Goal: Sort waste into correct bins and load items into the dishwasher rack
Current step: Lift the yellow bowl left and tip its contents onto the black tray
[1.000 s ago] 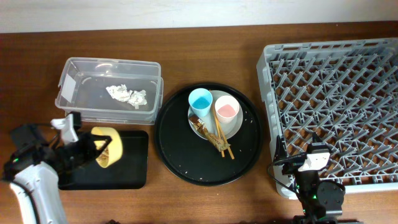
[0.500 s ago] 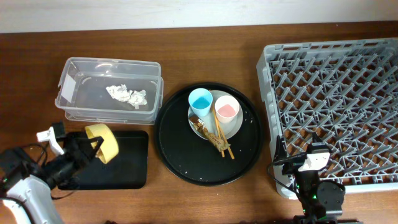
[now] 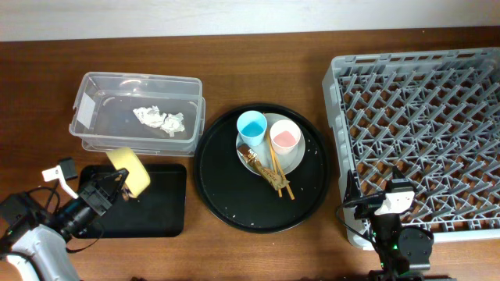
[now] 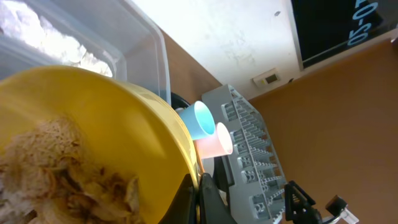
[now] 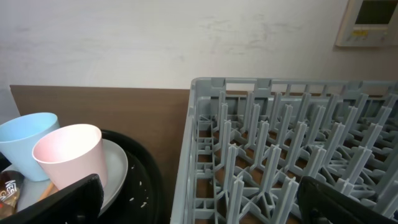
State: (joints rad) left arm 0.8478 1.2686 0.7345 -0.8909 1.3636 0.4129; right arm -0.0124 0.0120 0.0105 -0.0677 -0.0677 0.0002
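Wooden table (image 3: 258, 39): left hand (image 3: 117, 187) clamps yellow bowl (image 3: 131, 172) over black tray (image 3: 160, 212) corner, held in the air; right hand (image 5: 205, 200) wide.

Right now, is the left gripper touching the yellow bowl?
Touching. The left wrist view shows the left gripper with its jaws closed on the rim of the yellow bowl, no gap between them.

The yellow bowl (image 3: 130, 172) is tilting on its side over the flat black tray's (image 3: 160, 215) top edge, carrying beige scraps (image 4: 56, 168). A crumpled tissue (image 3: 158, 119) is lying in the clear tub (image 3: 101, 101). The blue cup (image 3: 251, 127) and pink cup (image 3: 285, 139) are standing side by side on the plate (image 3: 295, 161), with chopsticks (image 3: 277, 178) lying across it. The grey rack (image 3: 414, 117) is sitting at the right.
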